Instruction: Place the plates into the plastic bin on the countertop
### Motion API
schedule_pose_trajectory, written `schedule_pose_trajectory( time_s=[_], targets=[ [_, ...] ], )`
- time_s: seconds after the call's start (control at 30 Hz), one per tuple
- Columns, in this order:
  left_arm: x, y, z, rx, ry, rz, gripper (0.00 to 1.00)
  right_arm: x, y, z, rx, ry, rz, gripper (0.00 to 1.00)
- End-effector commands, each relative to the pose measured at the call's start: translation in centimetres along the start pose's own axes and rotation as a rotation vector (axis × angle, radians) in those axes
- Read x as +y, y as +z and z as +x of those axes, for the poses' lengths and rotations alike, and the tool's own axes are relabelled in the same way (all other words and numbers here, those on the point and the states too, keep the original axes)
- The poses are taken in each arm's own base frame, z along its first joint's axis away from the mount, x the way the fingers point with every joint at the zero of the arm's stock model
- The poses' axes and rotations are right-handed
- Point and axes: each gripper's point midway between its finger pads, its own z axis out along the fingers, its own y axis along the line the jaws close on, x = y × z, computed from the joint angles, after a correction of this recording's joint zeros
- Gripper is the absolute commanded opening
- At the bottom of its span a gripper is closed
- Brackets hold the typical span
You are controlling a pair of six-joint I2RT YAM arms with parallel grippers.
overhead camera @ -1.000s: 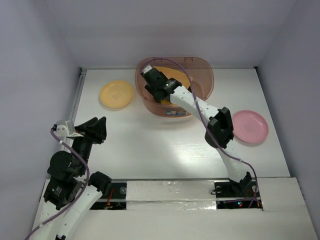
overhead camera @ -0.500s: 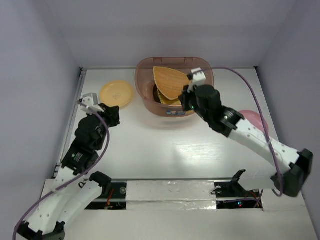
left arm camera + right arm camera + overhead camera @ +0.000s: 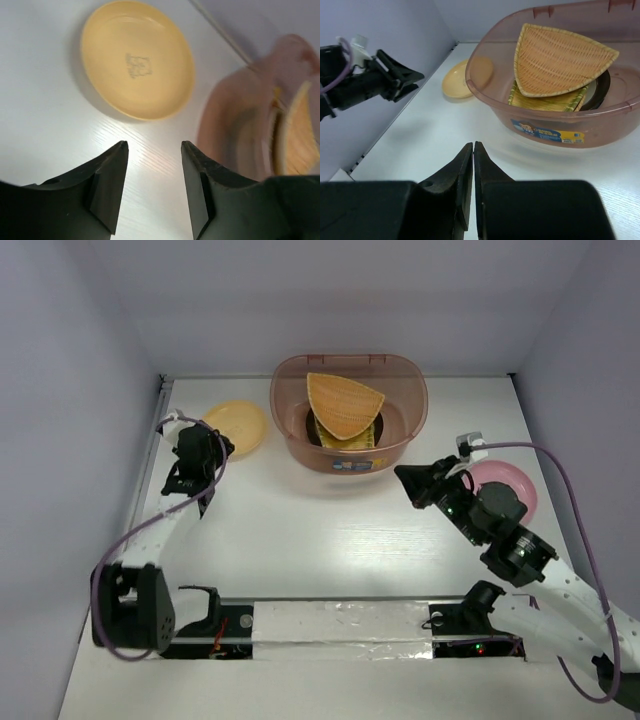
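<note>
The plastic bin (image 3: pixel 412 412) stands at the back middle of the countertop (image 3: pixel 300 530). An orange fan-shaped plate (image 3: pixel 343 405) leans inside it on a yellow ribbed plate (image 3: pixel 352 438). A round yellow plate (image 3: pixel 240 426) lies left of the bin. My left gripper (image 3: pixel 220 447) hovers open just in front of that plate (image 3: pixel 137 59), nothing between its fingertips (image 3: pixel 120 150). A pink plate (image 3: pixel 512 490) lies at the right, partly behind my right arm. My right gripper (image 3: pixel 405 476) is shut and empty, in front of the bin (image 3: pixel 555 131) and pointing towards it.
Pale walls close in the countertop on the left, back and right. A dark dish edge (image 3: pixel 600 90) shows under the plates in the bin. My left gripper (image 3: pixel 402 77) shows against the left wall in the right wrist view.
My right gripper has come out of the bin, leaving the orange fan-shaped plate there, and drawn back to the front right. My left gripper has travelled forward to the yellow plate.
</note>
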Motion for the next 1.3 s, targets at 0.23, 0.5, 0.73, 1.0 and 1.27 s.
schedule_pose_trajectory(
  time_s=[0.23, 0.5, 0.73, 1.0, 1.27],
  targets=[
    [5.3, 10.4, 1.4, 0.115, -0.175, -0.109, 0.5, 1.4, -1.5, 2.5, 0.071, -0.016, -0.125, 0.3],
    [7.8, 14.8, 3.7, 0.181, -0.158, -0.22, 0.5, 2.8, -1.6, 4.3, 0.123, -0.004, -0.221, 0.29],
    [9.6, 15.9, 5.1, 0.227, -0.129, -0.303, 0.15, 2.6, -1.4, 4.0, 0.115, -0.004, -0.201, 0.29],
    [9.1, 13.2, -1.1, 0.093, -0.14, -0.302, 0.0, 2.3, -0.9, 4.1, 0.107, 0.009, -0.179, 0.29],
    [-3.3, 2.1, -16.5, -0.283, -0.202, 0.123, 0.0, 1.2, -1.4, 3.7, 0.073, 0.03, -0.129, 0.28]
  ],
)
